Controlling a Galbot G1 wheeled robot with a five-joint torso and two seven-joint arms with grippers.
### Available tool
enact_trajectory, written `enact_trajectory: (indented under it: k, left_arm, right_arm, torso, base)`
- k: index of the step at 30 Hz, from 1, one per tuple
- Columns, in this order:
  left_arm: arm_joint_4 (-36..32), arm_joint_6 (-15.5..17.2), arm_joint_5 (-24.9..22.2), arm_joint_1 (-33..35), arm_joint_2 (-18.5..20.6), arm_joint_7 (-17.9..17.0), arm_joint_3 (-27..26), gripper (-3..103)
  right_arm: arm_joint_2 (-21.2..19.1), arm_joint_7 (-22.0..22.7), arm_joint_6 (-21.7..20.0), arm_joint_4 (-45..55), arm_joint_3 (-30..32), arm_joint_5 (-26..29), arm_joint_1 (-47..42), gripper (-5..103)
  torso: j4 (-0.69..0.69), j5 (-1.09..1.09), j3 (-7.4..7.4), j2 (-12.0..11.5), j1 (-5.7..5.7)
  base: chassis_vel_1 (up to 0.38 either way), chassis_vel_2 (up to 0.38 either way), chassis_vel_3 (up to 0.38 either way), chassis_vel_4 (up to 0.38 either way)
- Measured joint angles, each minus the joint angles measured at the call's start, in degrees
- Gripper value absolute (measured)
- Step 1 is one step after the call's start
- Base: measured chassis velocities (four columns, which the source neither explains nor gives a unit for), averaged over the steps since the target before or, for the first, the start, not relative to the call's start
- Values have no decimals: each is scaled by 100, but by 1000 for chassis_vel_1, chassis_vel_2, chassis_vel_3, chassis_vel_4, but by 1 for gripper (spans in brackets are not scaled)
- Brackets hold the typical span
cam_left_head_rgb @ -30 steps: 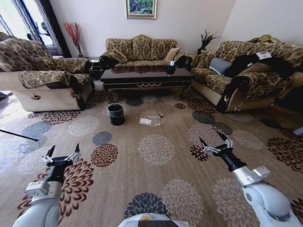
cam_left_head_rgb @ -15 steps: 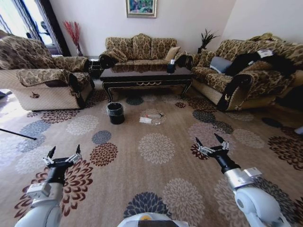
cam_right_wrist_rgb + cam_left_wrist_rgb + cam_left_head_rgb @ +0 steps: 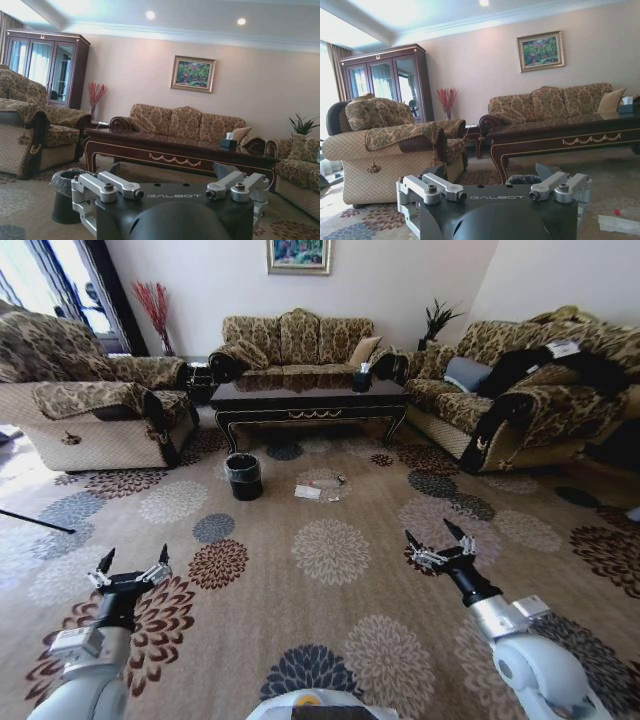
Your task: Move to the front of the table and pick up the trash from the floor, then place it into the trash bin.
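Both hands hang open and empty low in the frame, left hand (image 3: 130,565) and right hand (image 3: 435,540). Mid-frame, the trash (image 3: 309,492) lies on the floor (image 3: 330,620) beside the trash bin (image 3: 243,477), before the coffee table (image 3: 305,400).

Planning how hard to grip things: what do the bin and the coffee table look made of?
Trash bin: seemingly rigid black plastic, with a thin crinkled bag over its rim. Coffee table: likely lacquered dark wood, its glossy top mirroring the sofa, with gold trim.

A sofa (image 3: 290,342) stood far behind, an armchair (image 3: 85,405) left, another sofa (image 3: 520,395) right, a painting (image 3: 298,257) above.
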Motion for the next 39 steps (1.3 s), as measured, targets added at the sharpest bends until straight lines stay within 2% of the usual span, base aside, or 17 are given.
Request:
enact_trajectory:
  k: [13, 22, 39]
  left_arm:
    - [-31, 49, -10, -2, 30, 9, -26, 100]
    - [5, 44, 12, -4, 17, 20, -5, 100]
    - [-92, 21, -33, -6, -34, -1, 30, 100]
  right_arm:
    - [74, 19, 69, -46, 24, -8, 27, 100]
    - [81, 549, -43, -46, 33, -18, 70, 100]
    - [118, 298, -34, -59, 26, -39, 72, 100]
  torso:
    - [0, -1, -212, -283, -71]
    - [0, -1, -367, -493, -127]
    - [0, 0, -668, -855, -177]
  base:
    - [0, 0, 0, 0]
    - [0, 0, 0, 0]
    - [0, 0, 0, 0]
